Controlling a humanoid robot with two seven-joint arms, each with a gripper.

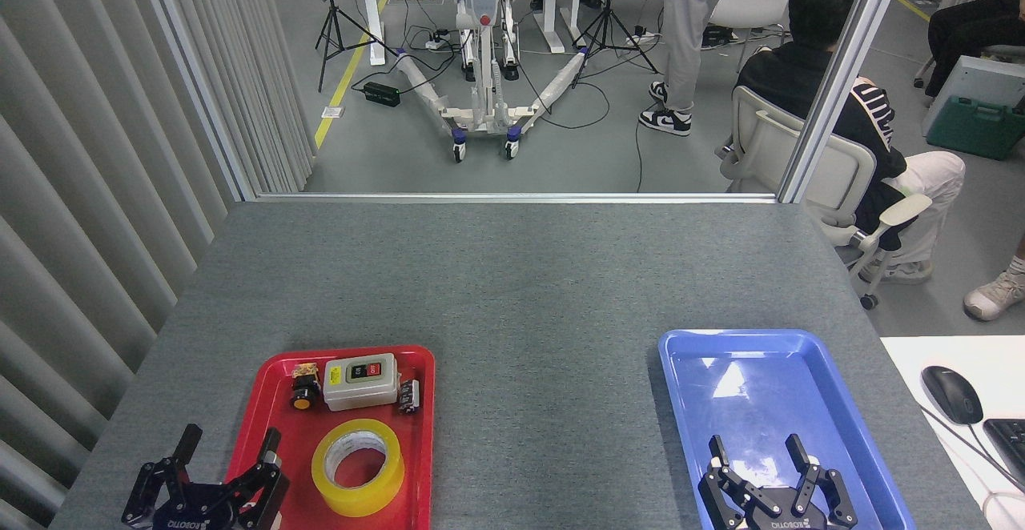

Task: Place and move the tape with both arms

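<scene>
Yellow tape (358, 466) flat, hole upward

Tape (358, 466) — one wide roll, translucent yellow, white inner core, large centre hole. Lies flat, hole facing up, in the near part of the red tray (280, 442), just in front of the grey switch box (361, 381) and apart from it. Untouched.

Left gripper (231, 450) — black, fingers spread, at the tray's left edge, just beside the roll.

Right gripper (757, 454) — black, fingers spread, over the near end of the blue tray (841, 402), well apart from the roll.
</scene>
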